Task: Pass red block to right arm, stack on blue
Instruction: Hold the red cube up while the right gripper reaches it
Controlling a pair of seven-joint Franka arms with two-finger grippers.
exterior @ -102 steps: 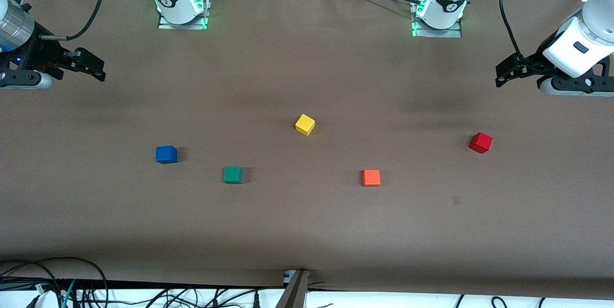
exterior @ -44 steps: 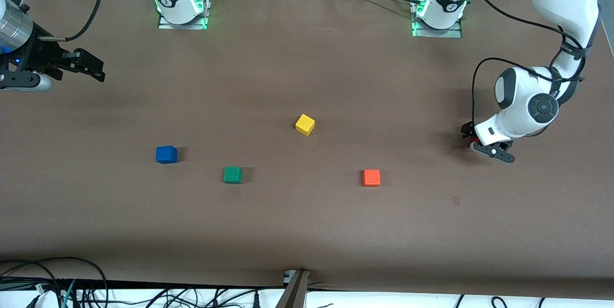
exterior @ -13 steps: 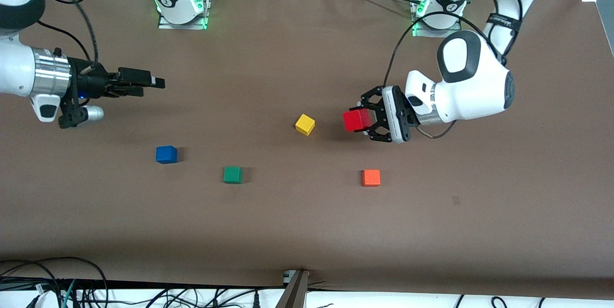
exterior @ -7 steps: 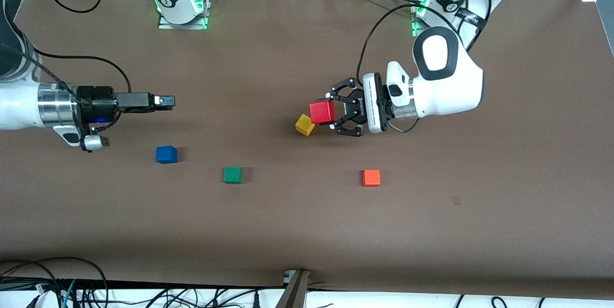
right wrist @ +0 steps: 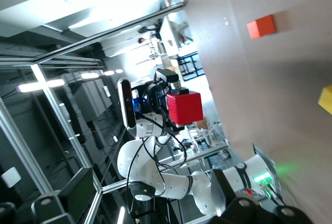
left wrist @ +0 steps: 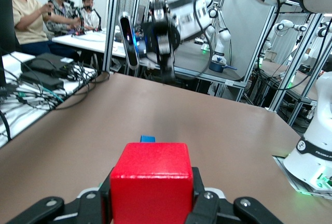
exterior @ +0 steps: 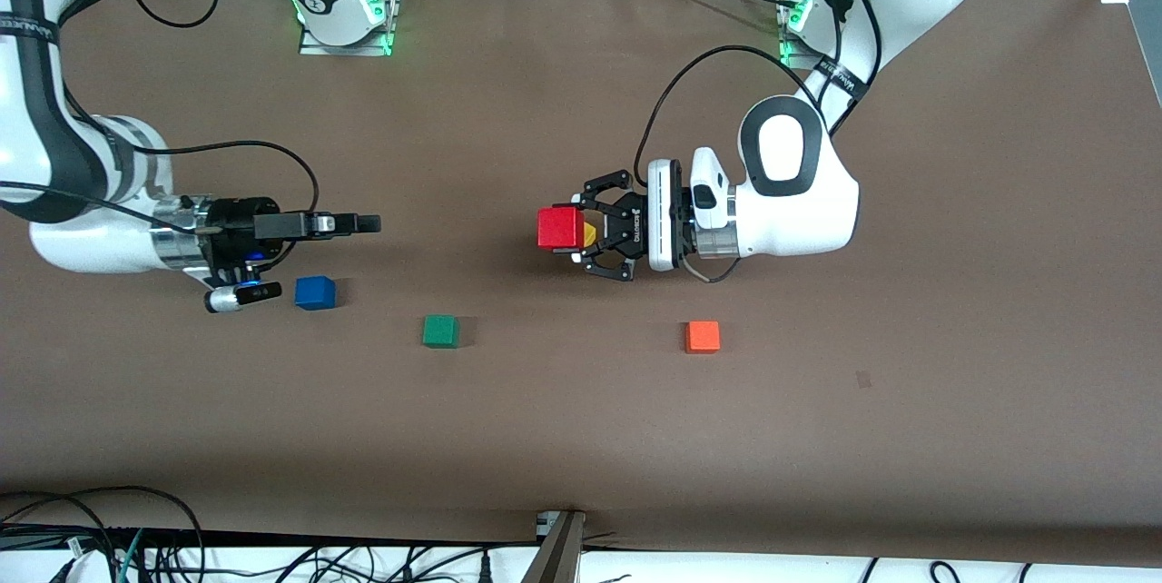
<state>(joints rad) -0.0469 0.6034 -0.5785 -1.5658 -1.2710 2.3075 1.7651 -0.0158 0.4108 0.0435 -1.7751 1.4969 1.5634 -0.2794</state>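
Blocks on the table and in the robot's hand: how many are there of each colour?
red block: 1, held in the left gripper
yellow block: 1, mostly hidden under the red one
blue block: 1
green block: 1
orange block: 1
Total: 5

A high front camera looks down across the brown table (exterior: 581, 438); both wrist cameras face each other, sharing the small bright-red cube (left wrist: 152, 182).
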